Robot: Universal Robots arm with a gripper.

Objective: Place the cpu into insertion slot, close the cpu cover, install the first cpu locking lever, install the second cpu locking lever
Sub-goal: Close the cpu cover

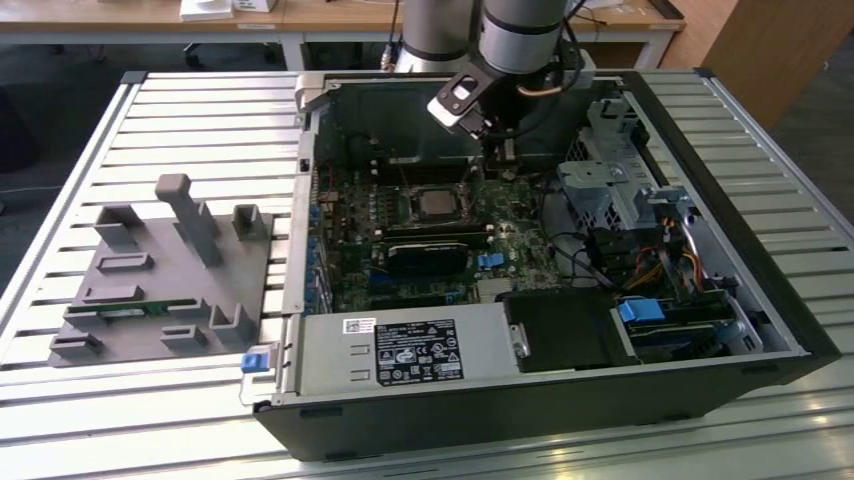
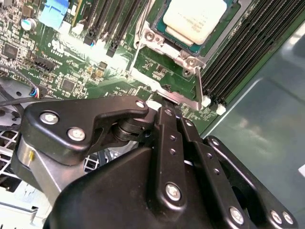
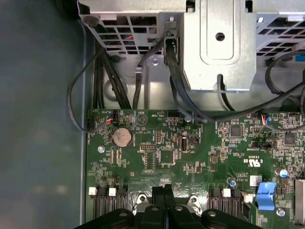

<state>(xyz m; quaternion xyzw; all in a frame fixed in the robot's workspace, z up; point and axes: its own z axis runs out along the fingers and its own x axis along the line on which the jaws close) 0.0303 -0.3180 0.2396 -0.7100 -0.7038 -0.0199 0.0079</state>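
Cpu (image 2: 195, 19) seated in the insertion slot (image 2: 187, 56), gripper (image 2: 164, 106) closed at its edge
The chip lies flat just beyond the gripper's tips, whose fingers are pressed together against a silver metal tab (image 2: 177, 97) on the socket's near side; if they slip off that thin tab, they would likely scrape the green board (image 2: 71, 62) or knock the memory slots (image 2: 238, 52) alongside

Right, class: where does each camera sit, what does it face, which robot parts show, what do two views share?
Exterior view: off the arm, looking down into the computer case; arm, gripper show.
Second wrist view: on wrist, facing the cpu; gripper shows.
First wrist view: on wrist, facing the drive cage; gripper shows.
Both wrist views share the circuit board.
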